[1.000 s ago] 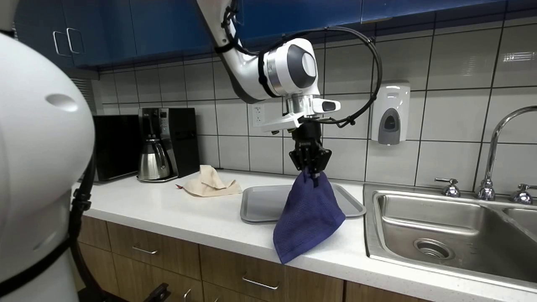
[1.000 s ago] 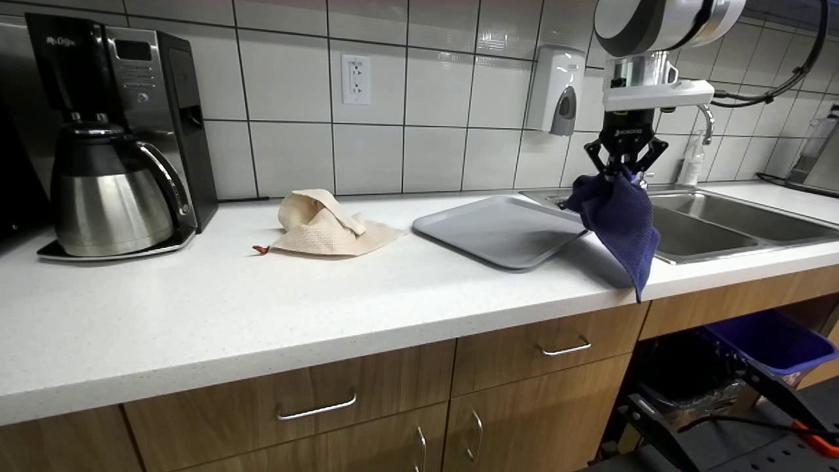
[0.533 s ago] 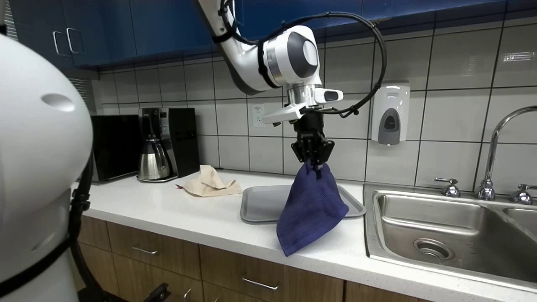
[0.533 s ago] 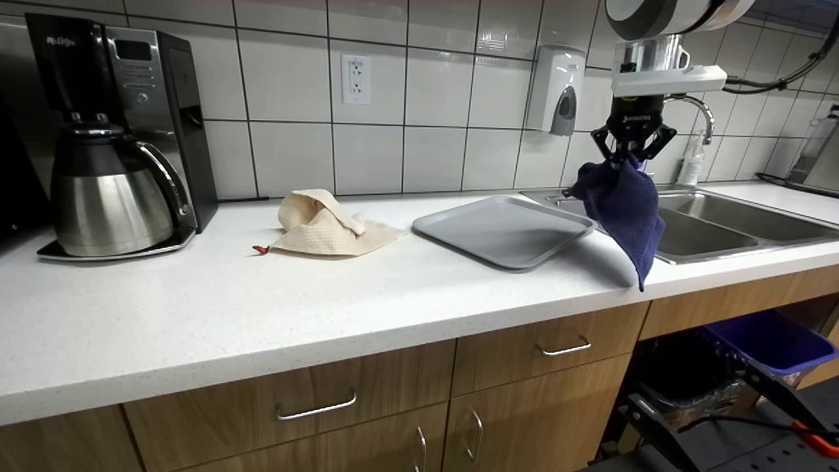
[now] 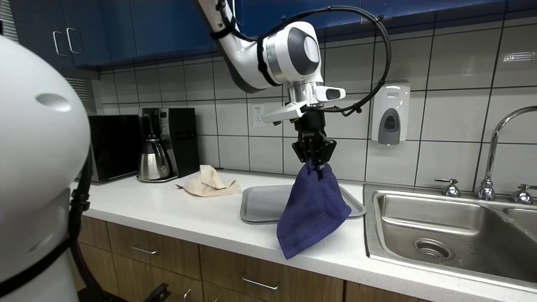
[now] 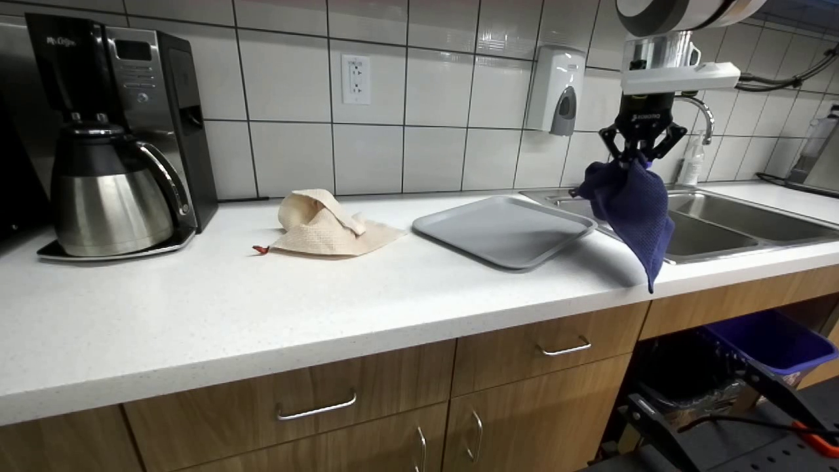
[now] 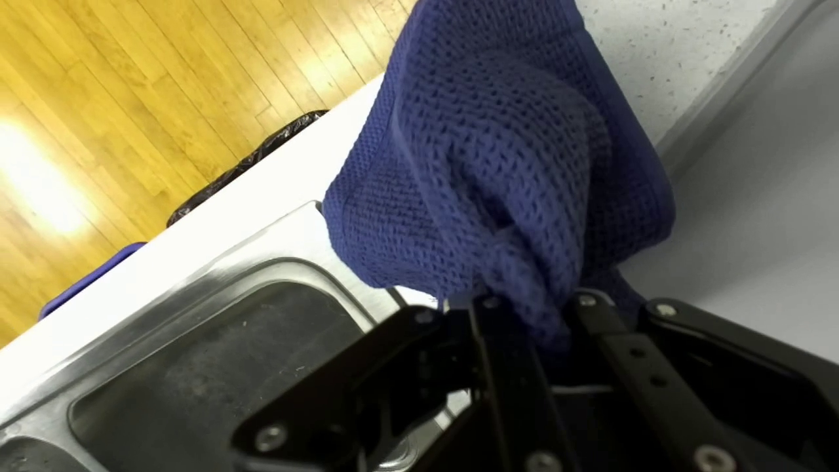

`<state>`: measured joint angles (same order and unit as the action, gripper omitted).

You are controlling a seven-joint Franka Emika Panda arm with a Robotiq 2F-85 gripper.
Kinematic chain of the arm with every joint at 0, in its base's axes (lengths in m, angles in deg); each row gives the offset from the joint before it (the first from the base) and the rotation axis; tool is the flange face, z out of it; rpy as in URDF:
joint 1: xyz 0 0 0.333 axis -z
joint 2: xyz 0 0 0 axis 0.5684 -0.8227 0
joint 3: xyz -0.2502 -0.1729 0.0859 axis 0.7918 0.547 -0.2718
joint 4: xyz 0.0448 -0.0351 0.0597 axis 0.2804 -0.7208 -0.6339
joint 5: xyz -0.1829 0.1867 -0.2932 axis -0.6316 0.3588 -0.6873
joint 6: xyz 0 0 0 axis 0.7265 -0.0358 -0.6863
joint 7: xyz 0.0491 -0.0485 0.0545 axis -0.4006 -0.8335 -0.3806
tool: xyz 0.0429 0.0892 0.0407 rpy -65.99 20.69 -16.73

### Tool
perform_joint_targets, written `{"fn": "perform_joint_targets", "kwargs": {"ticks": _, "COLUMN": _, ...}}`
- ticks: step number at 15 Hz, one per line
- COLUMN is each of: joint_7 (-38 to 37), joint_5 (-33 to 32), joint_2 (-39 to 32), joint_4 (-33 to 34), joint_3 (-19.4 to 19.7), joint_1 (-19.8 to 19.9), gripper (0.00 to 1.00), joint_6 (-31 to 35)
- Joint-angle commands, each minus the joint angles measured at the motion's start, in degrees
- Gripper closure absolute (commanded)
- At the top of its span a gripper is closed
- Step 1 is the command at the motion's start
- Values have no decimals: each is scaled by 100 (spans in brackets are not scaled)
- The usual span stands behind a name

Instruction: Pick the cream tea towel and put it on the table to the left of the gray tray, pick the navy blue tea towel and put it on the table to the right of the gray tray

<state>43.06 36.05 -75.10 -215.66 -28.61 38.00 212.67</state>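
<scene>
My gripper (image 5: 317,164) is shut on the navy blue tea towel (image 5: 312,214), which hangs down in folds. In an exterior view the gripper (image 6: 630,160) and towel (image 6: 632,210) are above the counter between tray and sink. In the wrist view the towel (image 7: 498,144) is pinched between the fingertips (image 7: 541,314). The gray tray (image 5: 264,203) lies flat on the counter; the towel hides part of it there, and it also shows in an exterior view (image 6: 501,229). The cream tea towel (image 6: 331,233) lies crumpled on the counter left of the tray, also in an exterior view (image 5: 212,186).
A steel sink (image 5: 428,222) with a tap is right of the tray. A coffee maker (image 6: 131,144) with a steel jug stands at the far left. A soap dispenser (image 5: 391,113) is on the tiled wall behind. The counter's front edge (image 6: 367,331) runs along the near side.
My gripper has risen and moved very slightly right in the exterior views, carrying the navy towel with it. The cream towel and the tray have not moved.
</scene>
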Motion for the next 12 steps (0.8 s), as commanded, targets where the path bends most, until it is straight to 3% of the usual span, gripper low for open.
{"fn": "perform_joint_targets", "kwargs": {"ticks": 1, "joint_7": -147, "joint_5": -204, "joint_2": 222, "joint_4": -255, "joint_3": -120, "joint_1": 218, "gripper": 97, "joint_6": 17}}
{"fn": "perform_joint_targets", "kwargs": {"ticks": 12, "joint_7": -130, "joint_5": -76, "joint_2": -280, "joint_4": -147, "joint_3": -106, "joint_1": 321, "gripper": 97, "joint_6": -10}}
